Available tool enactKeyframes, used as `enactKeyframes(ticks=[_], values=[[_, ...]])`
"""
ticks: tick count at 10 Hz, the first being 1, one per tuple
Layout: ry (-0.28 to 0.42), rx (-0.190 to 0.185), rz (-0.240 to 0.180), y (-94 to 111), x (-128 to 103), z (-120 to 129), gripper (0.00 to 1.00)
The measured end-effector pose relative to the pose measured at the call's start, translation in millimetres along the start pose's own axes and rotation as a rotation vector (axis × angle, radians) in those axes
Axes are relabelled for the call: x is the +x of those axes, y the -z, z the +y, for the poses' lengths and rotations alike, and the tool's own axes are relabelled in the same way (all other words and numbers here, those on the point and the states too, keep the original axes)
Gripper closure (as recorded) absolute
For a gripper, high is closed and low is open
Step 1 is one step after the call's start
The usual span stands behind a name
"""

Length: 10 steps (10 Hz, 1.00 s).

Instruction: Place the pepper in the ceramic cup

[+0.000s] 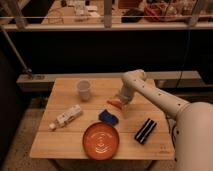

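Note:
The pepper is a small orange-red item lying on the wooden table, just right of centre. My gripper is low over the table right at the pepper's right end, with the white arm bending up and back to the right. The ceramic cup is a small whitish cup standing upright at the table's back left, about a hand's width left of the pepper and apart from the gripper.
A blue object lies just in front of the pepper. A large round orange plate sits at the front centre. A white bottle-shaped object lies at the left. A black object lies at the front right.

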Motion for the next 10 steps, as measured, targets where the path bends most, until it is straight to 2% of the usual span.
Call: enactKeyframes(ticks=[4, 7, 10], values=[[-0.062, 0.001, 0.008, -2, 5, 0, 0.20], [-0.079, 0.003, -0.018, -3, 3, -6, 0.20], [-0.085, -0.003, -0.015, -9, -4, -19, 0.20]])
